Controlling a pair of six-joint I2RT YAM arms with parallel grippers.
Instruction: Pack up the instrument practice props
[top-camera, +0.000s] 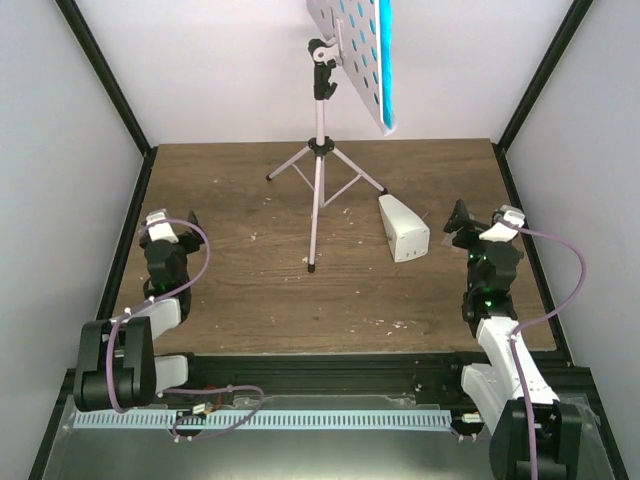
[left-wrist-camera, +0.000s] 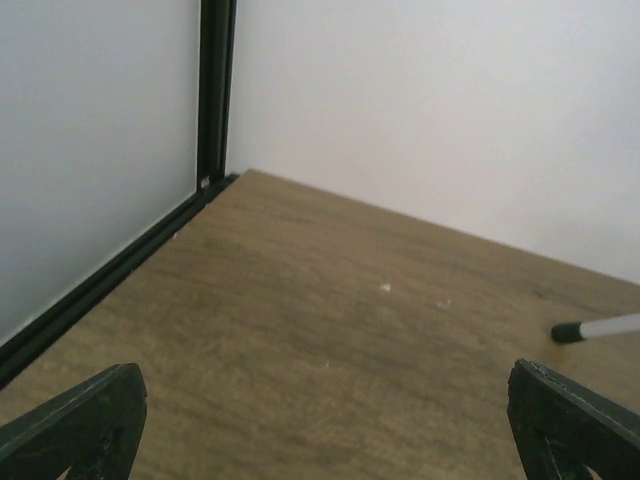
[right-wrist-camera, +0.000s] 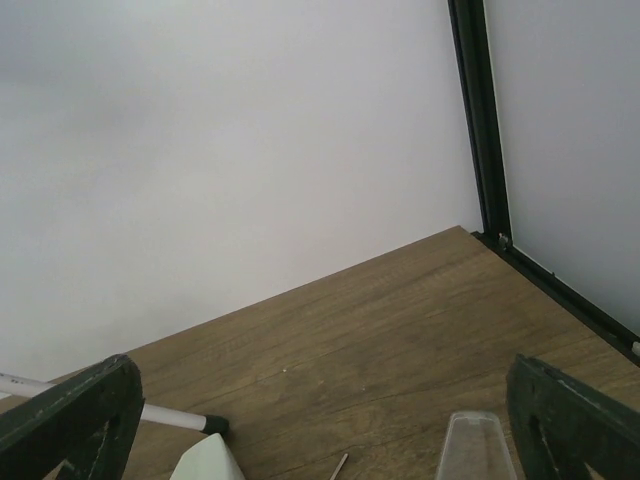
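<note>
- On the table (top-camera: 250, 300), back centre, your music stand (top-camera: 319, 190) stands upright on 3 legs, with the teal booklet (top-camera: 386, 60) on its desk.
- Near your right gripper (top-camera: 480, 222), the white metronome (top-camera: 403, 230) sits on the wood.
- Your left gripper (top-camera: 170, 220) and right gripper have their fingers spread wide, holding nothing.

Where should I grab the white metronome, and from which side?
Grip the metronome across its long flat faces, mid-body, coming from its right with the right gripper, open and close beside it. It tapers to a narrow end, where a grip would likely slip, and a music stand leg crowds its left.
</note>
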